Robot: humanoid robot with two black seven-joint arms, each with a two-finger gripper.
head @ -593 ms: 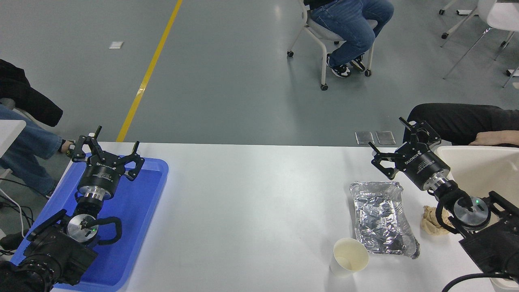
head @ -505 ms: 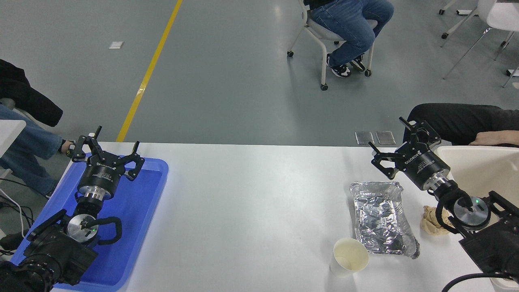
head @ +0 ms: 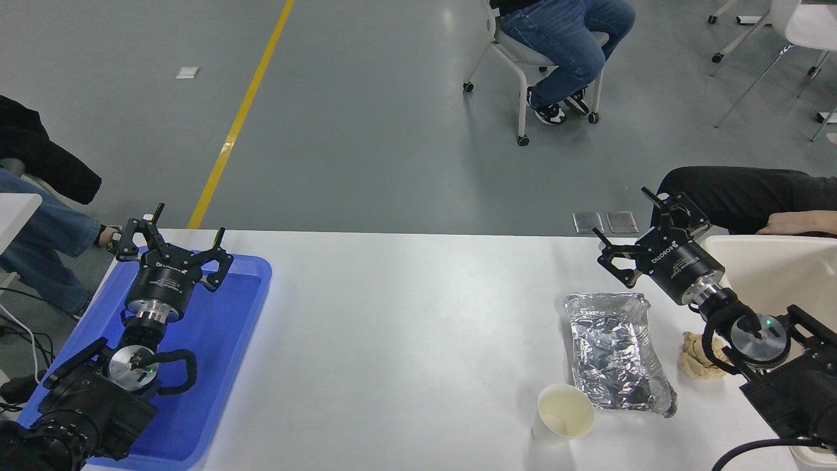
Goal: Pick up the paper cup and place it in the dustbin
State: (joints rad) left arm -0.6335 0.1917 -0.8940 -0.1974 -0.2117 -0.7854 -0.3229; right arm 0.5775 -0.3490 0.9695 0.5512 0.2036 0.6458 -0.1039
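Paper cup [head: 563, 414] upright near table [head: 405, 327] front edge, touching foil tray [head: 614, 350] corner. Right gripper [head: 633, 237] spread, empty, near far edge beside dustbin [head: 771, 268]. Risk: descending fingers snag tray or topple cup.

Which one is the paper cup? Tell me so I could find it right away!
Look at the near right part of the white table, where a crumpled silver foil tray lies. Just left of the tray's near end stands the paper cup, upright and open. It is small, round and smooth white with a cream inside, unlike the shiny tray or the tan paper ball beyond it.
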